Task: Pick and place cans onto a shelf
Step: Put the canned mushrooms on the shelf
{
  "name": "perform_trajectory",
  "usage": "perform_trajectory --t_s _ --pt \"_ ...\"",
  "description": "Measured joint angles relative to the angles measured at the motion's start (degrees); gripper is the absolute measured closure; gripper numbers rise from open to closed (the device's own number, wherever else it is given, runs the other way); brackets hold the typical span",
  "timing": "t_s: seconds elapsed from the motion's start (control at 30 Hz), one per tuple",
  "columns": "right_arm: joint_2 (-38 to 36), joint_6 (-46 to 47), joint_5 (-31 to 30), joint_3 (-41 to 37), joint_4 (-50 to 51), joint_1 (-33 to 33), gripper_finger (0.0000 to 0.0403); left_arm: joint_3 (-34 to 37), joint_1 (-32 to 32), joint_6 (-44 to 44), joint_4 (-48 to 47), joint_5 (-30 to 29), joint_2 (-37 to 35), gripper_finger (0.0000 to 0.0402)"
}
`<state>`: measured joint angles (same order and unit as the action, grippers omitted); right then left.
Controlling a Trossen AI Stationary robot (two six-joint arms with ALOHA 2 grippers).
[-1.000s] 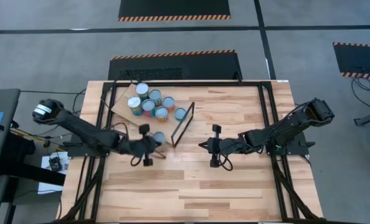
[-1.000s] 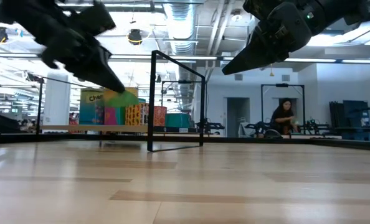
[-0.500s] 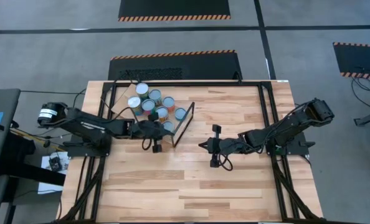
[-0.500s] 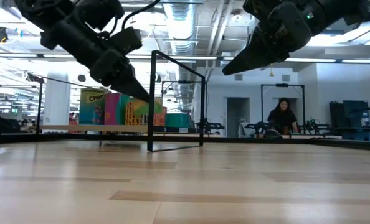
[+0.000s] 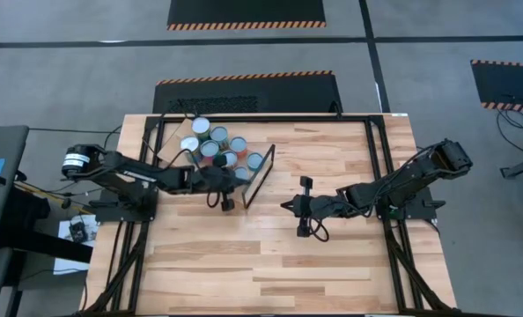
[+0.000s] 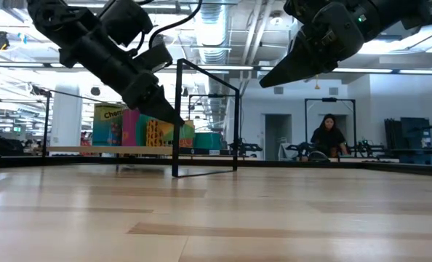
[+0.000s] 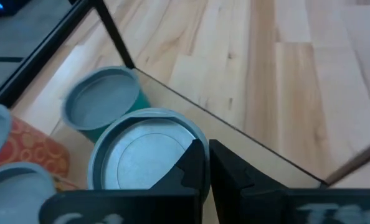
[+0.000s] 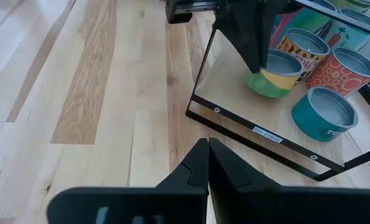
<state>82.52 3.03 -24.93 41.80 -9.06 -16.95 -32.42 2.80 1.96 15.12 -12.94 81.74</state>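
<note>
1. High view: the left gripper (image 5: pixel 229 179) is reaching onto the shelf (image 5: pixel 169 151), just beside its black frame (image 5: pixel 260 174) and the clustered cans (image 5: pixel 213 145). The right gripper (image 5: pixel 285 206) is waiting over the table, well apart.
2. Low view: the left gripper is pointing down at the can row, just above the board.
3. Left wrist view: its fingers are pressing nearly together, pinching the rim of the green and yellow can (image 7: pixel 138 155), beside a teal can (image 7: pixel 103 102).
4. Right wrist view: that can (image 8: pixel 269 78) is hanging slightly tilted over the shelf. The right gripper's fingers are sitting together, gripping nothing.
5. Judgement: the tin is looking rigid, smooth and fairly light. A rim pinch is letting it swing, so grasping across the sides would likely be steadier.
</note>
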Motion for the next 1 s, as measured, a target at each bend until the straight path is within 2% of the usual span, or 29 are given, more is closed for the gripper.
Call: perform_trajectory --t_s 0.2,0.53,1.0 --pt "0.00 0.00 0.00 0.00 0.00 0.00 0.0385 0.00 0.32 0.00 1.23 -0.14 -0.01 0.0399" --pt "0.00 0.00 0.00 0.00 0.00 0.00 0.0380 0.00 0.31 0.42 2.22 -0.12 -0.03 0.0352" --pt "0.00 0.00 0.00 0.00 0.00 0.00 0.0380 -0.04 -0.97 3.67 -0.72 1.22 -0.67 0.0350"
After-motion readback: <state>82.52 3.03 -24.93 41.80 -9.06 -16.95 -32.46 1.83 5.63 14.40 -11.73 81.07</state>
